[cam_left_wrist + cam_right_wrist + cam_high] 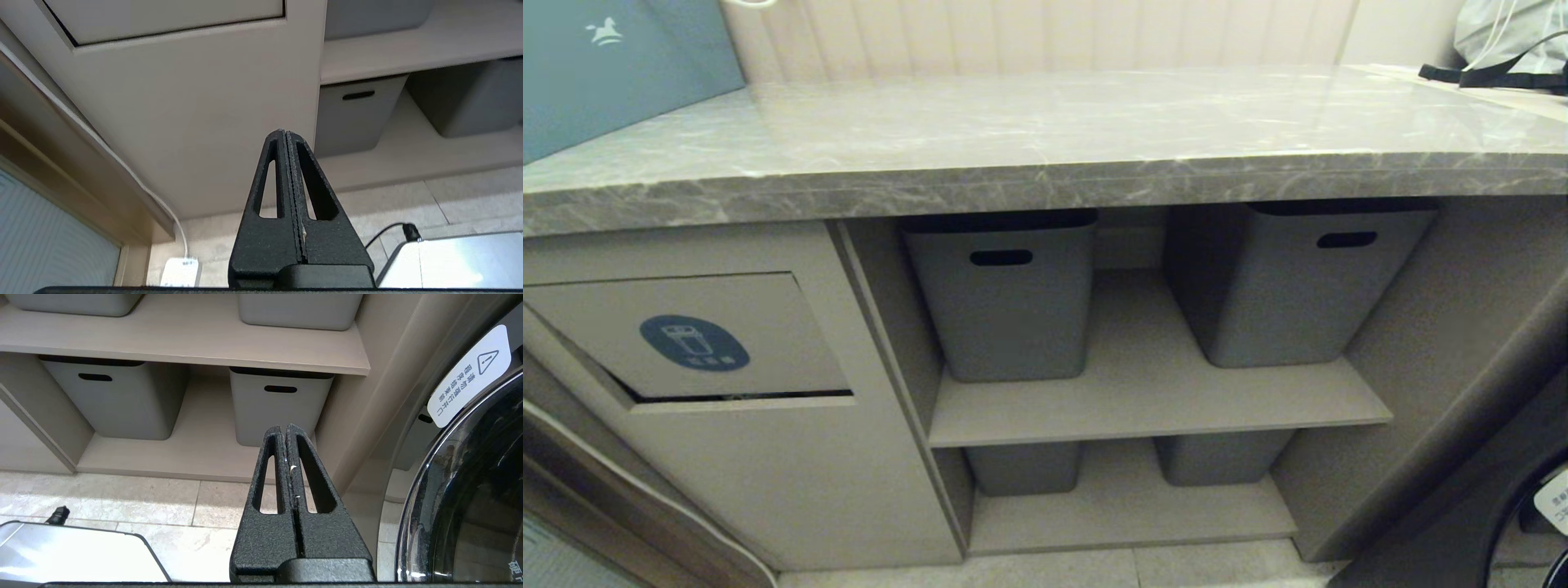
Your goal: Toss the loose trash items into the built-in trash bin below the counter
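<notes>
Two tools sit low in front of the cabinet, neither appearing in the head view and neither holding anything. On the left tool [286, 132] the fingers are pressed together, tip aimed at the beige panel just under the built-in trash bin [690, 336], whose flap carries a round dark-blue sticker [694, 343] with a white bin icon; a thin dark gap shows along the flap's lower edge. On the right tool [285, 426] the fingers are likewise closed flat against each other, pointing toward the open shelves, with a glossy dark round door [470, 498] beside it. Four grey tubs [1005, 294] with slot handles stand on the two shelves, a pair on each level. Above them runs the worktop [1045, 139], grey marble-look with white veining; a teal bag [613, 65] rests at its far left end. No torn cardboard scraps show anywhere on it or on the tiled floor [122, 498].
</notes>
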Robot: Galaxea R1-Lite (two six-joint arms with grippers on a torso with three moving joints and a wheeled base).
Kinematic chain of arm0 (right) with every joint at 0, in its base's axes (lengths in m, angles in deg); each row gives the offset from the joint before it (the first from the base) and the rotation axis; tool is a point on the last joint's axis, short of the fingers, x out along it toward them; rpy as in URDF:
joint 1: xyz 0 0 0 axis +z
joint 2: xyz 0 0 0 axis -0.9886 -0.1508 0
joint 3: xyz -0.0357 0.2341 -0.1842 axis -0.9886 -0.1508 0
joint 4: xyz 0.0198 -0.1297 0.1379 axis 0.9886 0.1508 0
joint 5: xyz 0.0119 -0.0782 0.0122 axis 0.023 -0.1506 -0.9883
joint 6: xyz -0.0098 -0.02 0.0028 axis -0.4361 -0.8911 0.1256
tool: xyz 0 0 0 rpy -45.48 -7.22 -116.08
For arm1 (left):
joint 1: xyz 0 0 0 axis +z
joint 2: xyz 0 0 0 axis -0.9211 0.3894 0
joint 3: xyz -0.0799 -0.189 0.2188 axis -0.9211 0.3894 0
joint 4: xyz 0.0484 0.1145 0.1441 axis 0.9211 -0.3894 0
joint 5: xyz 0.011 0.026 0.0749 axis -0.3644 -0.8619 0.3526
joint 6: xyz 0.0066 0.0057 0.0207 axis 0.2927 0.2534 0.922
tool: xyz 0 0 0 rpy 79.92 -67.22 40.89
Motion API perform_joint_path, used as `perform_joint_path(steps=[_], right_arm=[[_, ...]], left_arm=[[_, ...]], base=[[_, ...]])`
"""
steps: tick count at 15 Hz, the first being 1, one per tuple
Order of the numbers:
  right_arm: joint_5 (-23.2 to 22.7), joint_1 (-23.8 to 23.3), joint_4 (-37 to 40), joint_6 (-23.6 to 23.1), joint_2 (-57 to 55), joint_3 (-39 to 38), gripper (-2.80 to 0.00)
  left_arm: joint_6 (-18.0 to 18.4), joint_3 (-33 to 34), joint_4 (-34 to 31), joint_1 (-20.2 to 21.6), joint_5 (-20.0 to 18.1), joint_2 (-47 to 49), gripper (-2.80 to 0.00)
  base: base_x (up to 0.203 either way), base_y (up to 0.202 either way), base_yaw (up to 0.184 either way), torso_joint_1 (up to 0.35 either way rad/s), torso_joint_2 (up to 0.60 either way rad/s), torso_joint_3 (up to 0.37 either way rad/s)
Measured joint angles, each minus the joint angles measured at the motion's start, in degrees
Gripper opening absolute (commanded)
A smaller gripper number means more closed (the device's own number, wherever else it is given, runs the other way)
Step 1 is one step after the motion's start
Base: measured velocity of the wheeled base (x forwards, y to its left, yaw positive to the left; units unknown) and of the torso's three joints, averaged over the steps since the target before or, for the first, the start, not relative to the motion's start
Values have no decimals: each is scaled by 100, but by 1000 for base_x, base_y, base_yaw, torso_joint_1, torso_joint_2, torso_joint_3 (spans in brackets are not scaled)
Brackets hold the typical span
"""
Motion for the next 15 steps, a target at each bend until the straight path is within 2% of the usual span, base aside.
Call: perform_joint_path(steps=[8,15], right_arm=[[0,0,0,-12,0,-2,-280],[0,0,-30,-304,0,-22,-280]], left_arm=[[16,18,9,2,1,-124,-280],[35,71,140,2,5,-124,-280]], base=[[0,0,0,0,0,0],[0,0,0,0,0,0]])
